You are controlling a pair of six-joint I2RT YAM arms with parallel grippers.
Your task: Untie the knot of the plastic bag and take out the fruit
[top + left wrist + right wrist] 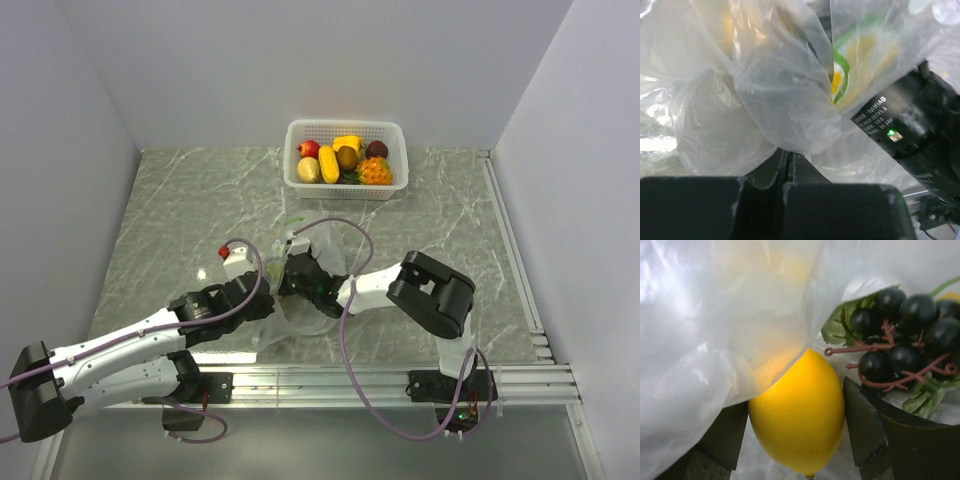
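Observation:
The clear plastic bag (268,328) lies crumpled on the marble table between my two arms. My left gripper (788,155) is shut on a fold of the plastic bag (780,90), which bulges up from its tips. My right gripper (795,432) is inside the bag's mouth. Its two fingers (862,425) press against both sides of a yellow lemon (797,425). A dark grape bunch (905,350) with green leaves lies just beyond, at the upper right. Bag film (715,340) drapes over the left finger and the lemon's top.
A white basket (298,178) at the back of the table holds several toy fruits (345,160). A small red-capped thing (224,251) lies left of the bag. The right arm's black body (910,135) is close beside the left gripper. Grey walls surround the table.

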